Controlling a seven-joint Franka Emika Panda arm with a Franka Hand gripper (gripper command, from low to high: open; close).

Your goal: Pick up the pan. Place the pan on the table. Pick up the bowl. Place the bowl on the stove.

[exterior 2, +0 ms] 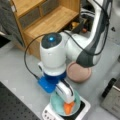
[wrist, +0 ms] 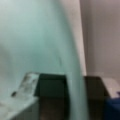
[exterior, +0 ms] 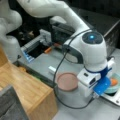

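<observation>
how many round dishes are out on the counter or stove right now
2. The pan lies on the table; the bowl sits on the stove, with the gripper at it. Others may be hidden behind the arm.

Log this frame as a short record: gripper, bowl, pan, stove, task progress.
gripper: down at the bowl, orange object inside its rim
bowl: teal, sitting on the stove
pan: pink, resting flat on the table, white handle toward a front view's left
stove: white rim shows under the bowl
progress: pan off the stove; bowl on it
</observation>
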